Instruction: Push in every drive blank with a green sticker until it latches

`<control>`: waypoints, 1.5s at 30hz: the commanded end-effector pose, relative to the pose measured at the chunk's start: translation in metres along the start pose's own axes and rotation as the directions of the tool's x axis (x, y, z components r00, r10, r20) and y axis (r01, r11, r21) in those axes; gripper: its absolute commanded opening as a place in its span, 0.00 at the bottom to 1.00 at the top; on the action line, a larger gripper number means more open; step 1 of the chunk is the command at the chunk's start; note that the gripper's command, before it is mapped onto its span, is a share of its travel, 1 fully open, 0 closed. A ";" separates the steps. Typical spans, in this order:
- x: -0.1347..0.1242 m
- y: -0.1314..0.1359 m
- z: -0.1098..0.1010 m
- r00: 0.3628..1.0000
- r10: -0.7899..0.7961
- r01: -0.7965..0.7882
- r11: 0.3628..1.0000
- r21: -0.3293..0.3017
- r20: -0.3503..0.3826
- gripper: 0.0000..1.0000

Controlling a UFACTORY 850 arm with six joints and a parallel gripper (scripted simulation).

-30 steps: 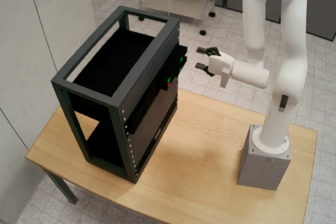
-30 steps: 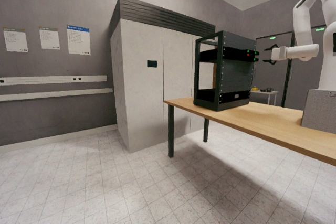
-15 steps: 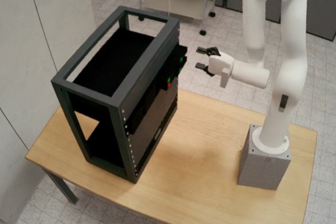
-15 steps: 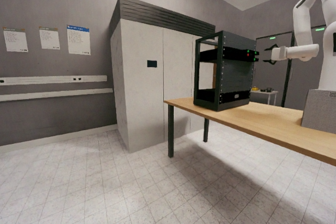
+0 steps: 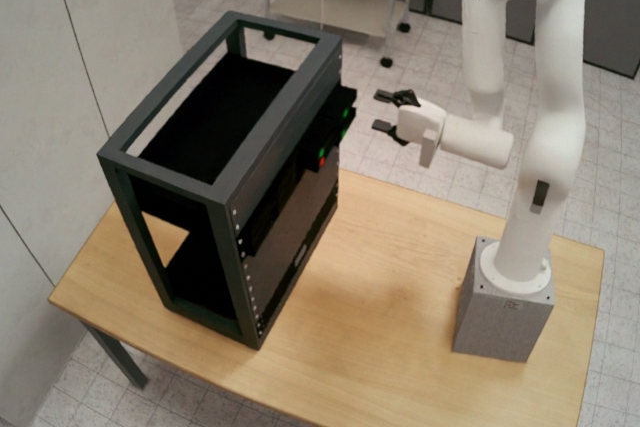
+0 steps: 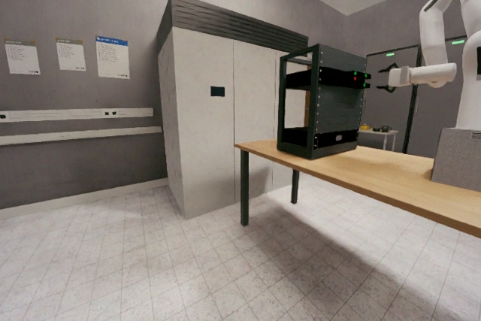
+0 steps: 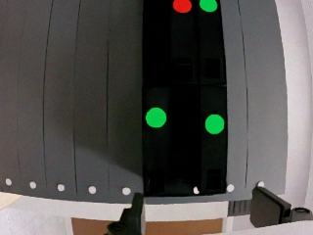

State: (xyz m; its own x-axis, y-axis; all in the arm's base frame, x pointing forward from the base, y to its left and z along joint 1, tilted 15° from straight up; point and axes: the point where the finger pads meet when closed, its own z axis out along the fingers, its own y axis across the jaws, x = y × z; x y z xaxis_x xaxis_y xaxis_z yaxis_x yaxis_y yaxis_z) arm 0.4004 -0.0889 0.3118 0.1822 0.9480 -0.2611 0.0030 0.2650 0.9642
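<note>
The dark rack stands upright on the table. Near its right end, one blank with a green sticker sits above another with a green sticker; both stick out of the front. In the neighbouring column, a green-stickered blank is above a red-stickered blank; both also appear to stand out. My gripper is open and empty, in front of the rack's right end, touching nothing.
The wooden table carries the rack and the arm's grey base block. A row of white screw holes runs along the rack's right edge. A cart stands on the floor behind the table.
</note>
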 end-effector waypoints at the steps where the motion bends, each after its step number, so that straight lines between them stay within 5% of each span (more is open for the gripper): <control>1: 0.000 0.000 0.000 1.000 0.000 0.000 1.000 -0.001 0.000 1.00; 21: -0.007 0.057 0.000 1.000 0.000 0.000 1.000 -0.001 0.000 1.00; 45: -0.007 0.057 0.000 1.000 0.000 0.000 1.000 -0.001 0.000 1.00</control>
State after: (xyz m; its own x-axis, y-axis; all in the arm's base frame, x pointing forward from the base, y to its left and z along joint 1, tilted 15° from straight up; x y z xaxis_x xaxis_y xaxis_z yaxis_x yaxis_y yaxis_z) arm 0.3990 -0.0804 0.3681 0.1821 0.9480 -0.2611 0.0033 0.2650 0.9643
